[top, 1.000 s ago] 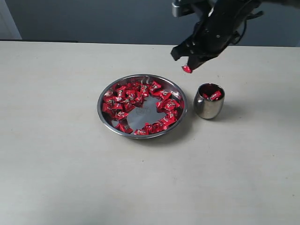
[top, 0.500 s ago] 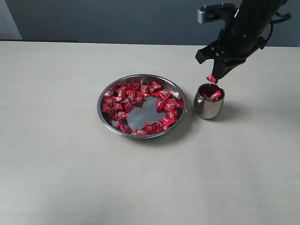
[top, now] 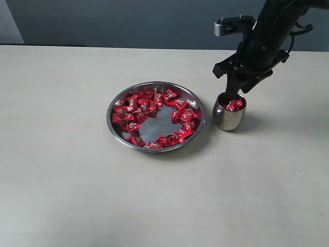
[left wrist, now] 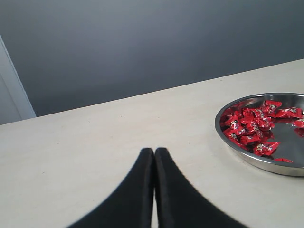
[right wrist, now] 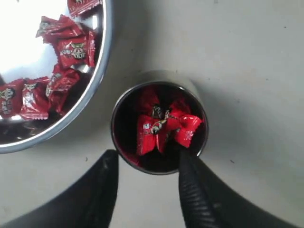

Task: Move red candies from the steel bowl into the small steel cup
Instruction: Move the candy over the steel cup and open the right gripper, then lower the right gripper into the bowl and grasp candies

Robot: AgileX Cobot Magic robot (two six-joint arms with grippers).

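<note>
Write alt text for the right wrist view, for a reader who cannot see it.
The open right gripper hangs over the small steel cup, black fingers spread, with several red candies lying in the cup. Beside it, part of the steel bowl holds more candies, on a pale table.

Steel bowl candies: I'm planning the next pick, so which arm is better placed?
Probably right: the right gripper hangs open over the small steel cup, beside the steel bowl. The left gripper is shut, farther off.
</note>
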